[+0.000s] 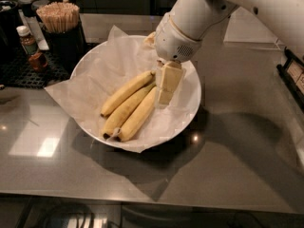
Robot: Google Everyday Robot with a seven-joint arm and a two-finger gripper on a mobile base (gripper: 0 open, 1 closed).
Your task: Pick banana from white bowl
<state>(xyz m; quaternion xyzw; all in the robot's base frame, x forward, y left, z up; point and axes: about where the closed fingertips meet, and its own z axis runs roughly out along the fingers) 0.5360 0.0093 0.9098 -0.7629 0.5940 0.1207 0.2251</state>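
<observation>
The white bowl [190, 113] is wide and shallow, lined with crinkled white paper, and sits on the grey counter. Three bananas lie in it side by side, slanting from lower left to upper right. The banana [124, 94] is the upper left one, slender, pale yellow and clean. The other two bananas [135, 115] meet at a dark stem with a whitish frayed tip at the lower left. My gripper [167, 87] hangs from the white arm over the bananas' upper right ends, down inside the bowl and touching or very near them. It leaves those ends mostly in view.
A dark holder of wooden sticks [59, 18] stands just behind the bowl's left rim. Small bottles [28, 42] stand on a black mat at the far left. A dark object [292, 75] sits at the right edge. The paper hangs over the bowl's front rim.
</observation>
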